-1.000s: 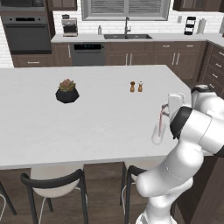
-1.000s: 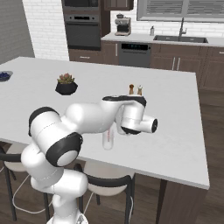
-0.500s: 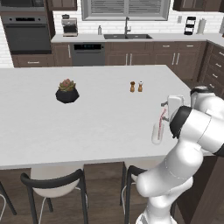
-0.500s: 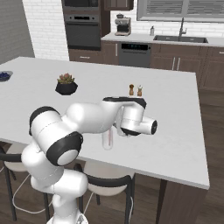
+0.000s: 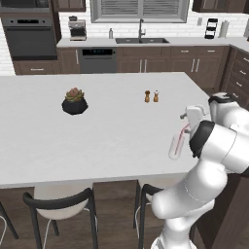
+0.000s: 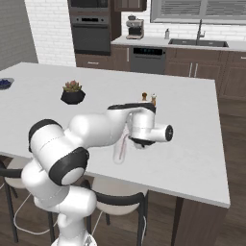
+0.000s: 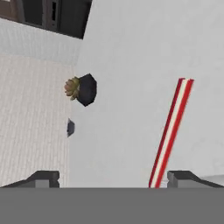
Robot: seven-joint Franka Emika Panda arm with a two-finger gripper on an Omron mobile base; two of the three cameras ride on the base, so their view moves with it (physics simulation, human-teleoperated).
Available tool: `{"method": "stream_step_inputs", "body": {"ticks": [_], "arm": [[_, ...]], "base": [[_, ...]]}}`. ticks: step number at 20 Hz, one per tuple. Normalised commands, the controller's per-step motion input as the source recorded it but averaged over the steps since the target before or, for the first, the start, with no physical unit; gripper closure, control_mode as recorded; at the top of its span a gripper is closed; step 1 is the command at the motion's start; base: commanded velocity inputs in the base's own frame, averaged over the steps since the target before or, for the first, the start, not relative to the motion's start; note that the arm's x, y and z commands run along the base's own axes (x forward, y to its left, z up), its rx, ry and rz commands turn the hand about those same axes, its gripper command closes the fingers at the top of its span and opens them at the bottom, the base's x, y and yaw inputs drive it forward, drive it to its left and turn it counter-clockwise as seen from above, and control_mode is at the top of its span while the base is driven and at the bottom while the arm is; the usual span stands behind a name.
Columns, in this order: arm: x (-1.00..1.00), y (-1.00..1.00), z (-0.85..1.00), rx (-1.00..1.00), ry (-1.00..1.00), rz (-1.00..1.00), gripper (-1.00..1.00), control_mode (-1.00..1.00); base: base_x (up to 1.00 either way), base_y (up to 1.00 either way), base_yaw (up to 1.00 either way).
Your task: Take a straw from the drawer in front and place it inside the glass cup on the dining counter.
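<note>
a glossy white arm (image 6: 91, 137) of rounded, tube-like segments, with dark grey to black bands at its joints; a round dark cap closes the wrist's end (image 6: 169, 133), and the upper link (image 5: 228, 141) bulges above a black collar; two small dark finger tips (image 7: 43, 178) look blocky, though their detail is too blurred to make out

Clear glass cup (image 5: 176, 146) (counter (image 5: 97, 126) seemingly matt).
</note>
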Motion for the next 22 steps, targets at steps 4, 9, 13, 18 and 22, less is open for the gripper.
{"method": "stream_step_inputs", "body": {"ticks": [4, 9, 13, 18, 22], "arm": [[-0.01, 0.00, -0.05, -0.32, 0.10, -0.16, -1.00, -1.00], [0.00, 0.00, -0.04, -0.34, 0.17, -0.15, -1.00, -1.00], [0.00, 0.07, 0.00, -0.30, 0.18, -0.11, -1.00, -1.00], [0.00, 0.05, 0.00, -0.24, 0.14, -0.08, -1.00, -1.00], [0.00, 0.05, 0.00, -0.16, 0.12, -0.06, -1.00, -1.00]], "base": [[0.00, 0.00, 0.00], [0.00, 0.00, 0.00], [0.00, 0.00, 0.00], [0.00, 0.00, 0.00], [0.00, 0.00, 0.00]]}}
